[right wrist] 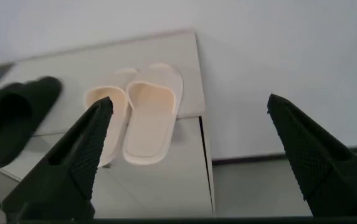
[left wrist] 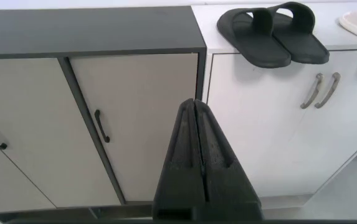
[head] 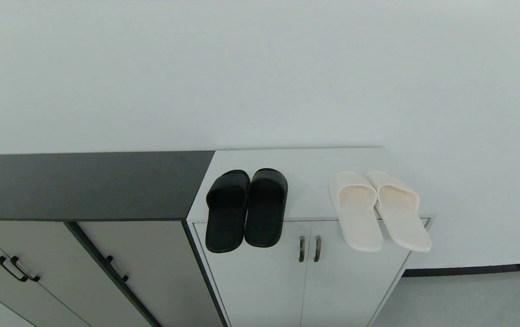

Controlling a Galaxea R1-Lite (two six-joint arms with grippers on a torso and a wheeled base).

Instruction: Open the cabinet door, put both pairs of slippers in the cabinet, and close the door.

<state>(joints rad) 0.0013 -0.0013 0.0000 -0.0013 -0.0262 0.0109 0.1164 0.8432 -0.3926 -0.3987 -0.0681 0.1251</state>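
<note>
A pair of black slippers (head: 246, 209) lies on top of the white cabinet (head: 310, 163), heels over the front edge. A pair of cream slippers (head: 378, 209) lies to their right, heels also overhanging. The cabinet's two doors (head: 260, 281) are closed, with twin handles (head: 309, 249) at the middle seam. My left gripper (left wrist: 194, 106) is shut and empty, held low in front of the cabinets, facing the black slippers (left wrist: 275, 34) and handles (left wrist: 320, 91). My right gripper (right wrist: 187, 109) is open and empty, off the cabinet's right side, facing the cream slippers (right wrist: 138, 115).
A grey cabinet with a dark top (head: 83, 181) adjoins the white one on the left; its doors carry black handles (head: 17, 269). A plain wall stands behind. Open floor (head: 464, 299) lies to the right of the white cabinet.
</note>
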